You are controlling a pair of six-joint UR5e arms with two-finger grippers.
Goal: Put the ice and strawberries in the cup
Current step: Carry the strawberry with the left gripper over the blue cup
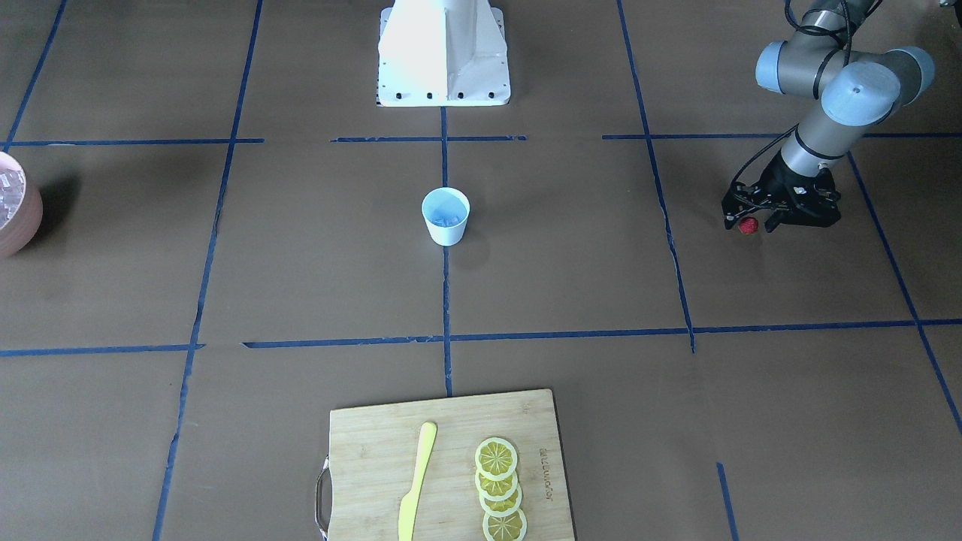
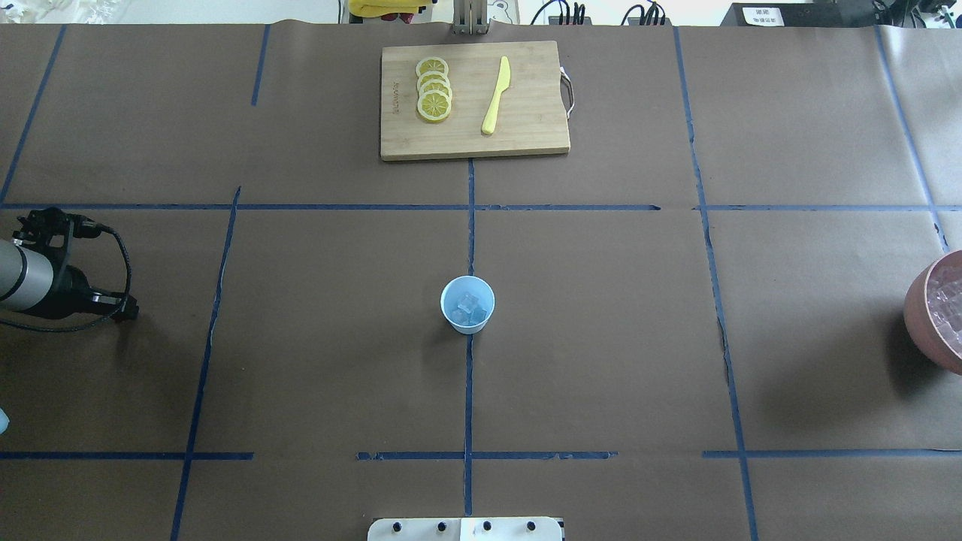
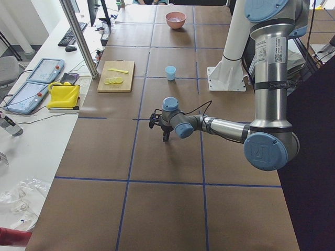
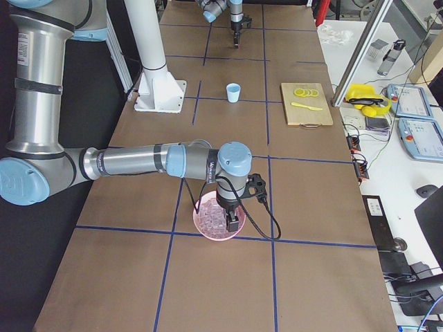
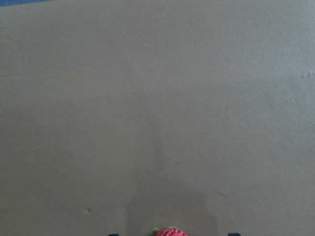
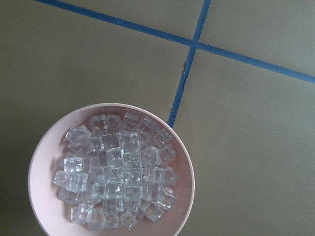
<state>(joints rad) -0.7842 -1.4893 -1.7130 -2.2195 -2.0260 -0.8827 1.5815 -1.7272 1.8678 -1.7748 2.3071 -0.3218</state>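
The pale-blue cup (image 1: 445, 216) stands upright at the table's middle with a few ice cubes (image 2: 467, 306) inside. My left gripper (image 1: 749, 224) points down at the table far from the cup, on my left side. The small red strawberry (image 1: 747, 225) sits between its fingertips, which stand apart on either side of it. The strawberry shows at the bottom edge of the left wrist view (image 5: 170, 232). My right gripper (image 4: 234, 225) hangs over the pinkish bowl (image 6: 37, 162) full of ice cubes (image 6: 115, 169); I cannot tell whether it is open.
A wooden cutting board (image 2: 473, 143) with several lemon slices (image 2: 434, 89) and a yellow knife (image 2: 496, 96) lies at the table's far side. The bowl (image 2: 921, 308) stands at my far right edge. The robot's white base (image 1: 443, 52) is behind the cup.
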